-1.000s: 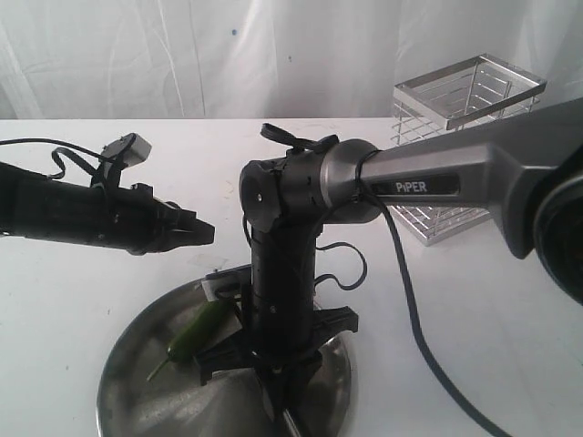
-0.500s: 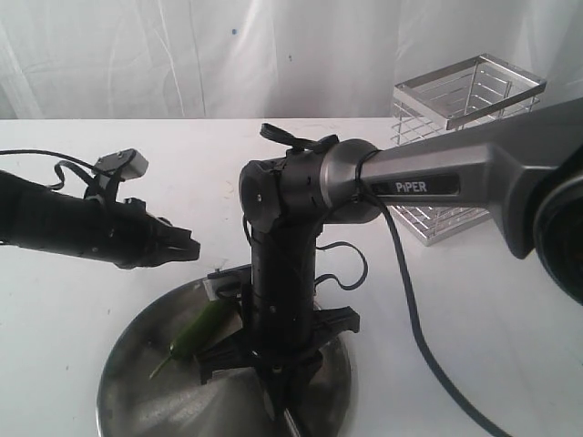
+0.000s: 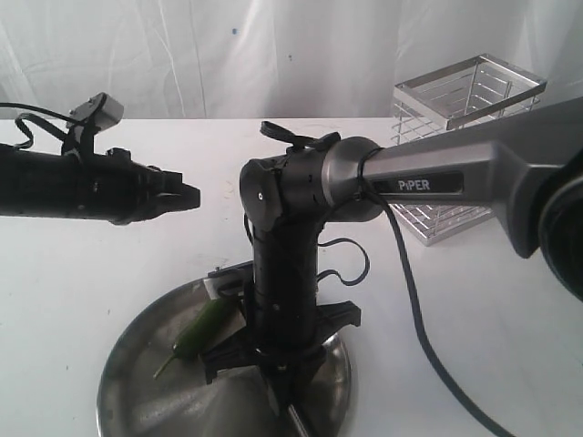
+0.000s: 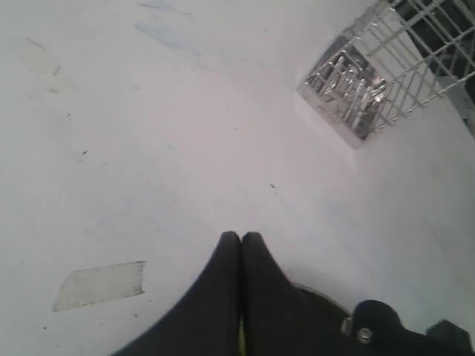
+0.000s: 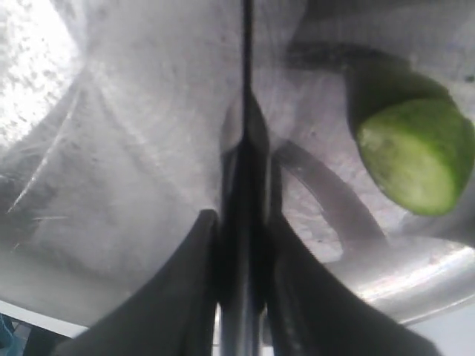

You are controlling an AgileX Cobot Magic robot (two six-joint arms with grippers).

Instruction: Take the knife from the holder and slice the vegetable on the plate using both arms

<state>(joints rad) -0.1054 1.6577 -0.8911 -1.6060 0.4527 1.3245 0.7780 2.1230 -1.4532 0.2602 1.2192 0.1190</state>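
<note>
Steel shows first in the exterior view: the plate (image 3: 137, 382) lies at the front of the white table (image 3: 82, 273), with the vegetable (image 3: 202, 330) on its left half, thin stem toward the front. The right arm (image 3: 437, 182) reaches in from the right and bends straight down over the plate, its gripper (image 3: 284, 387) low above the metal beside the vegetable. The left gripper (image 3: 187, 196) hangs in the air left of that arm, well above the table, pointing right. The holder (image 3: 465, 137) stands at the back right. From the left wrist, the left gripper's fingers (image 4: 223, 271) are pressed together with nothing between them, over bare table, a strip of tape (image 4: 100, 285) nearby and the holder (image 4: 371, 81) farther off. From the right wrist, the right gripper (image 5: 241, 222) pinches the knife (image 5: 246, 111), blade edge-on over the plate (image 5: 133, 148); a short cut-off piece of the vegetable shows pale green flesh just beside it.
</note>
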